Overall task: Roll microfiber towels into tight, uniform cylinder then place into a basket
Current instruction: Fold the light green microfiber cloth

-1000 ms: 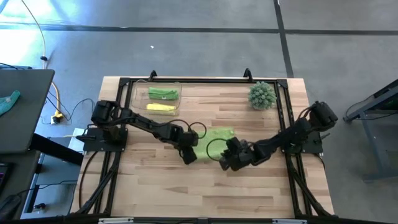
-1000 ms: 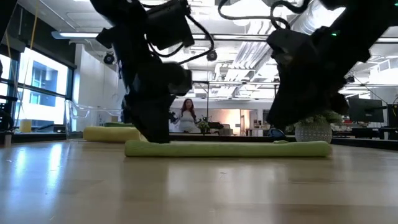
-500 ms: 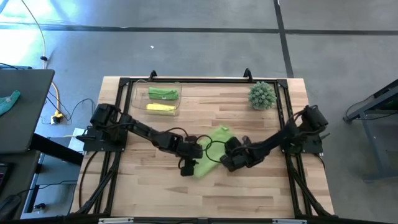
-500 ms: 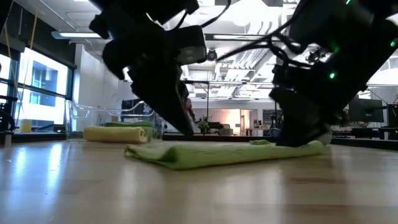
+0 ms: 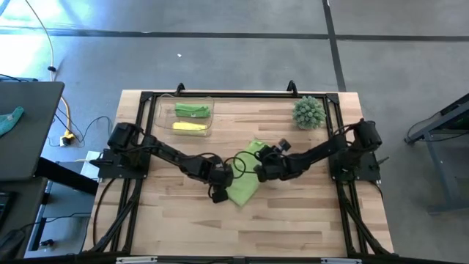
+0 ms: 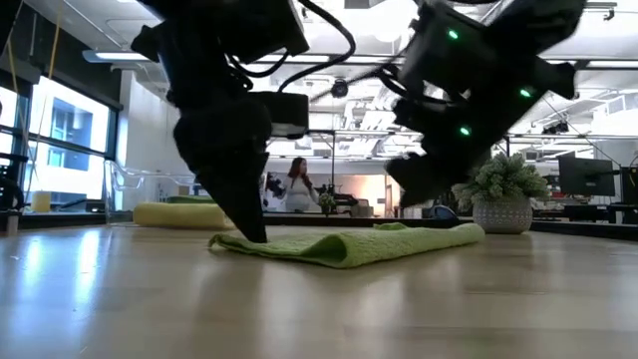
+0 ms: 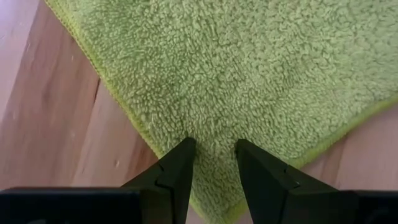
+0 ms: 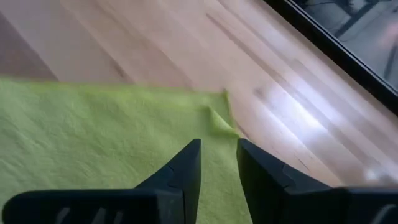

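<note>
— Jaws on the left gripper (image 7: 212,163) pinched the near corner of the green towel (image 5: 245,180), mid-table?
— No, it lay flat under them, and the right gripper (image 8: 216,163) hovered near its far corner; the cloth ran diagonally between them, basket (image 5: 162,119) well beyond.

Both arms reach inward from opposite sides of the bench and meet near its middle. The left gripper (image 5: 222,183) points down, its jaws nearly closed with only a narrow gap, tips pressing on the green towel (image 5: 245,183). The right gripper (image 5: 258,166) tilts low just beside it, jaws equally narrow, tips at the same cloth's far corner.
</note>
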Controlling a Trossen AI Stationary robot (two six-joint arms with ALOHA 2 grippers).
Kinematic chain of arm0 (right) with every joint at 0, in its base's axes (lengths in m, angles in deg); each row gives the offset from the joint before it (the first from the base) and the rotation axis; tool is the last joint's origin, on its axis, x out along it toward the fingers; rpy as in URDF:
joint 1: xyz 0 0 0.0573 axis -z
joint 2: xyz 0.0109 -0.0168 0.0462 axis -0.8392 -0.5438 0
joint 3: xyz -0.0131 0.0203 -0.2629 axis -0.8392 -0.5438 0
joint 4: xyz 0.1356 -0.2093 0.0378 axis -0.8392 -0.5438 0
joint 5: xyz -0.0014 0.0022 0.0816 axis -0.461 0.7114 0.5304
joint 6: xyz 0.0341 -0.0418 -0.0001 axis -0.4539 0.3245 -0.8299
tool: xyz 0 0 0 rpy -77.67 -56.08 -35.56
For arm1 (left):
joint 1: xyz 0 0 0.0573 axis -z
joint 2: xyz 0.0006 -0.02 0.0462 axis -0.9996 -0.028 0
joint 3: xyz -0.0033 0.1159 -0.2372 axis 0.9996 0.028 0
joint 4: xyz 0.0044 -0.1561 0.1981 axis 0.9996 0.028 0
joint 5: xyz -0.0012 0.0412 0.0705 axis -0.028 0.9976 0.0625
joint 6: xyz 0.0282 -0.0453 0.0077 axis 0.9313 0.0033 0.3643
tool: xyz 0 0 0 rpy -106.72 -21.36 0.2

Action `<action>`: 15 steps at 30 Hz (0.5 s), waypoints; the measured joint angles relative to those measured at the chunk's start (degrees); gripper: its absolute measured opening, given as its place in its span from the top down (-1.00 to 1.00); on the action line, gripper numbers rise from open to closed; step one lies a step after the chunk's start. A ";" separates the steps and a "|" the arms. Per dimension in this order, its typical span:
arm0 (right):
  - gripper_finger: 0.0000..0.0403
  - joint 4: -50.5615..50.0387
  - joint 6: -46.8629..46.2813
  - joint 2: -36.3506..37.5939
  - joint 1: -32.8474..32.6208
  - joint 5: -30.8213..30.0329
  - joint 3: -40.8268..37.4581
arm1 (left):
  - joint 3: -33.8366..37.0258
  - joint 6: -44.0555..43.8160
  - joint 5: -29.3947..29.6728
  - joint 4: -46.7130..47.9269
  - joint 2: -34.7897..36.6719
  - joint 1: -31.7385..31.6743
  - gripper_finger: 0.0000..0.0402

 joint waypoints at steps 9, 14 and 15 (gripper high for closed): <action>0.53 -8.18 3.17 6.11 -4.91 1.20 4.98 | -0.13 -0.14 -0.90 -5.29 -2.86 2.11 0.43; 0.53 -20.50 3.09 13.94 -9.55 -1.61 4.81 | 0.21 2.01 -3.65 -15.60 -3.15 3.15 0.43; 0.53 -23.30 2.12 15.66 -10.33 -1.51 4.32 | 0.30 2.46 -4.34 -18.66 -3.38 3.17 0.43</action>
